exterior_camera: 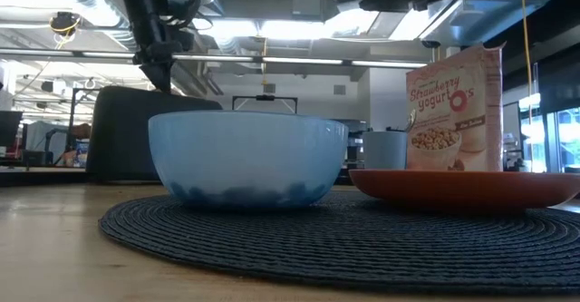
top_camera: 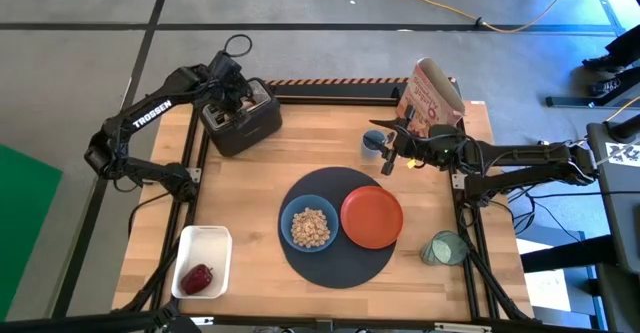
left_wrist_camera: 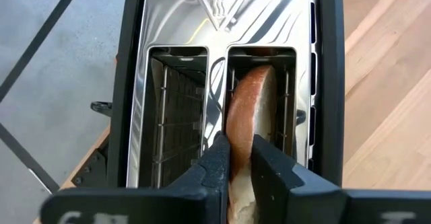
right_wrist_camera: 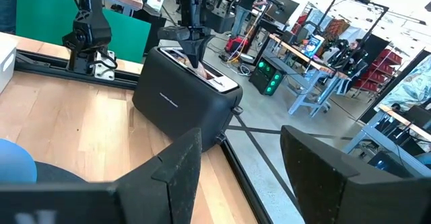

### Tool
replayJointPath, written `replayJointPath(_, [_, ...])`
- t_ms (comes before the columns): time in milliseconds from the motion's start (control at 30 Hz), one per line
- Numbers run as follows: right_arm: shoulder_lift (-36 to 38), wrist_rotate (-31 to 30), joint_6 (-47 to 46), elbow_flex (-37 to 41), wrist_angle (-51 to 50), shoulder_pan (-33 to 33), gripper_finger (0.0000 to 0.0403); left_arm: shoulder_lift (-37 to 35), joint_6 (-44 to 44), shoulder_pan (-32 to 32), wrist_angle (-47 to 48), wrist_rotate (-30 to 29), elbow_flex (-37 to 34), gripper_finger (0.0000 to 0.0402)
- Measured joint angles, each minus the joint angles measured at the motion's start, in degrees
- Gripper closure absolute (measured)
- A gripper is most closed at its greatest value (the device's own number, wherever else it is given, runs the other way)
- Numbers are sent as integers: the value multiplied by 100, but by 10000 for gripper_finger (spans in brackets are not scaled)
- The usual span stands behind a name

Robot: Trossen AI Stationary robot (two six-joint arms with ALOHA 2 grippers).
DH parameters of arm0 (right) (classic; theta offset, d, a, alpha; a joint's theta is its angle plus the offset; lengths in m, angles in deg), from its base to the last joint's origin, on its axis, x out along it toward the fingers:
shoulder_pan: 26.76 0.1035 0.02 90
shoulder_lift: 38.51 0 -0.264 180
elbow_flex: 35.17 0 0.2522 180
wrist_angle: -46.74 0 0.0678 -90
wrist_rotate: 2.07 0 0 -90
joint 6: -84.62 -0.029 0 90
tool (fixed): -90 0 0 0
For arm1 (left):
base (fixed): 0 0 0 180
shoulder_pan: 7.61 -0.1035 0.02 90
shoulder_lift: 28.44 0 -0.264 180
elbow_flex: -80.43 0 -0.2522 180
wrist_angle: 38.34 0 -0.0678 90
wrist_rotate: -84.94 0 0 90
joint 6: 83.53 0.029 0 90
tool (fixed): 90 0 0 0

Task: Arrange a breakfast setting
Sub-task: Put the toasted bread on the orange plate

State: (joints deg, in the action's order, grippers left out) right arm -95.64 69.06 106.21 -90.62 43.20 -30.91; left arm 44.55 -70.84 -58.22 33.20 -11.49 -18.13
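A black toaster (top_camera: 240,121) stands at the table's far left, with a toast slice (left_wrist_camera: 250,109) upright in one slot. My left gripper (left_wrist_camera: 241,163) is above it, shut on the slice. The round navy placemat (top_camera: 335,228) holds a light-blue bowl (top_camera: 309,225) of cereal and an orange-red plate (top_camera: 372,216). My right gripper (top_camera: 388,158) is open and empty, near a small blue cup (top_camera: 373,143) and the cereal box (top_camera: 430,98). The green-tinted glass (top_camera: 442,248) lies at the right. A red fruit (top_camera: 197,277) lies in a white tray (top_camera: 203,260). A thin handle, likely a spoon's, shows in the blue cup. My left gripper pinches the toast slice's top edge (left_wrist_camera: 242,126) between its two fingers, one on each flat face. The fingers come from above, pointing down into the toaster. The slice stands upright with its lower part still inside the right slot (left_wrist_camera: 283,83).
The toaster's other slot (left_wrist_camera: 178,109) holds nothing. The cereal box stands at the table's far right edge. Bare wood lies between the toaster and the placemat (top_camera: 250,188). Room clutter and equipment show beyond the table.
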Motion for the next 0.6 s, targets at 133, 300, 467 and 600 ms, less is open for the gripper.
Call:
replayJointPath(133, [0, 0, 0, 0, 0, 0, 210, -15, -24, 0, 0, -13, -2, 358])
replayJointPath(300, [0, 0, 0, 0, -2, 0, 210, -209, -58, 15, 13, -32, -2, 358])
replayJointPath(467, [0, 0, 155, 0, 72, 0, 210, -628, -177, 15, -8, -64, -2, 357])
replayJointPath(600, [0, 0, 251, 0, 291, 0, 210, -1082, -265, 15, -103, -68, -2, 357])
